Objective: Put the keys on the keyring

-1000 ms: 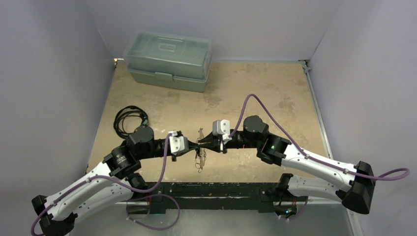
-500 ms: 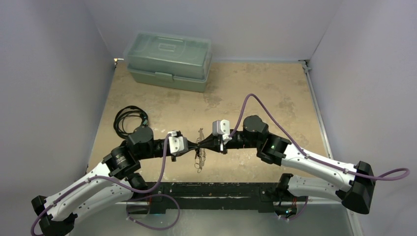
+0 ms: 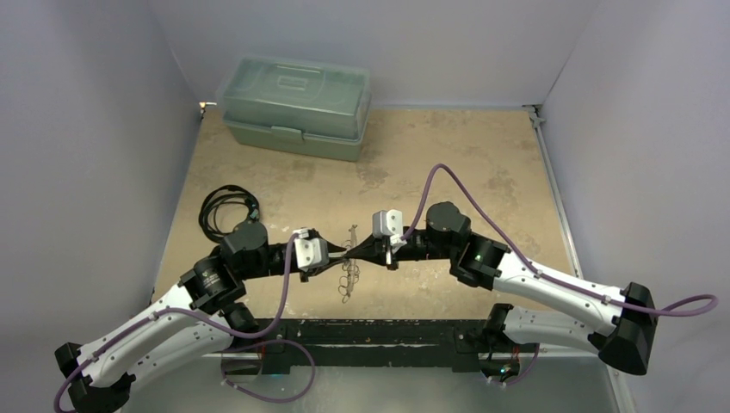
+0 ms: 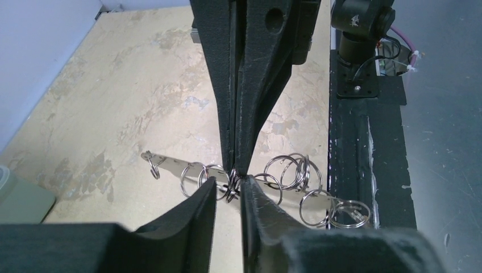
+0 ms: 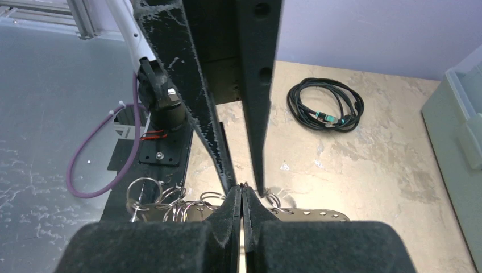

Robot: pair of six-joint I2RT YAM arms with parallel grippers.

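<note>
1. Right pincer (image 5: 242,187) pressed together, tip sideways at the keyring (image 4: 170,163).
2. Left pincer (image 4: 228,190) slightly spread, facing it tip-to-tip at the keyring.
3. Keyring is held up above the bench (image 4: 113,102) at their tips.

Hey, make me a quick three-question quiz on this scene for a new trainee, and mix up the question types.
1. True or false: the right arm's fingers are pressed shut.
2. The black coiled cable lies: A) on the left half of the table, B) on its right half, C) off its far edge.
3. Fill in: the left arm's fingers and the right's meet tip to tip at the ____, which carries small metal rings.
Key: 1 true; 2 A; 3 keyring.
</note>
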